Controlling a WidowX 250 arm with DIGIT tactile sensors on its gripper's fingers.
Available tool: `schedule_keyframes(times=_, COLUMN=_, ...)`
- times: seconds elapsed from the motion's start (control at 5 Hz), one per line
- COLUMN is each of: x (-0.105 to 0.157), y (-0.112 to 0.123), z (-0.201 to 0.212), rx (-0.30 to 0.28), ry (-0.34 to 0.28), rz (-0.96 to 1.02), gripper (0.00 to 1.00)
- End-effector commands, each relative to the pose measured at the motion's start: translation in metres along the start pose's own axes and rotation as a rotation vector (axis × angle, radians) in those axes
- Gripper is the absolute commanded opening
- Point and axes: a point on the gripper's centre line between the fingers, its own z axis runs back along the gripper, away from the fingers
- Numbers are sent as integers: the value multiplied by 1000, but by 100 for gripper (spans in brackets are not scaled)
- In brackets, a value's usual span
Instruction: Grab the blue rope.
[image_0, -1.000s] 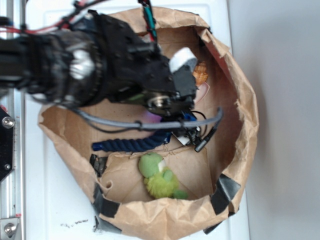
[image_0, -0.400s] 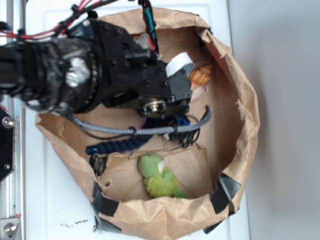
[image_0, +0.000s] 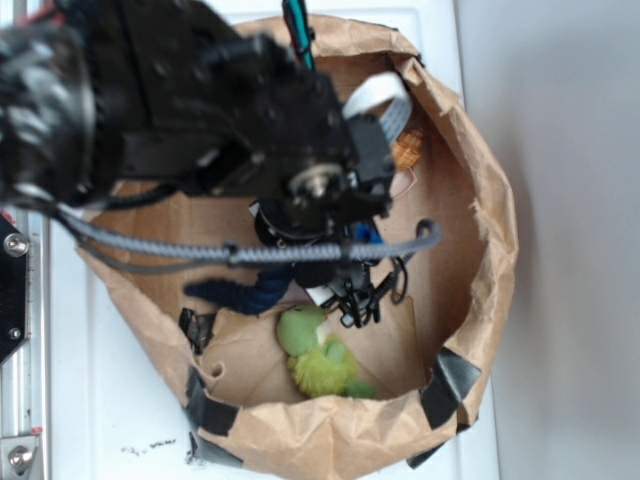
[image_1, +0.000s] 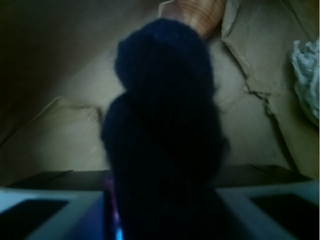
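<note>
blue rope (image_0: 240, 291) lies inside the paper bag (image_0: 480, 215), beside the green plush toy (image_0: 315, 350); one end runs up between the fingers (image_1: 160, 220), filling the wrist view, apparently pinched, though closure can't be told.

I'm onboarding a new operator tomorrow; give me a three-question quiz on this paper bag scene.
1. True or false: the green plush toy lies outside the paper bag.
2. What fills the middle of the wrist view? A) the blue rope B) a spoon C) a cup
3. Name the striped line crossing below the gripper.

Key: 1 false; 2 A; 3 the grey braided cable.
</note>
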Motion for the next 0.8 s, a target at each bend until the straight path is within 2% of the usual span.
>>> schedule_keyframes(times=0.0, x=20, y=-4, z=87, rx=-76, ry=-47, rz=-35, gripper=0)
schedule_keyframes(times=0.4, x=15, y=-15, z=109, rx=-49, ry=-152, rz=-67, gripper=0)
schedule_keyframes(times=0.6, x=11, y=-19, z=103, rx=-19, ry=-201, rz=-111, gripper=0)
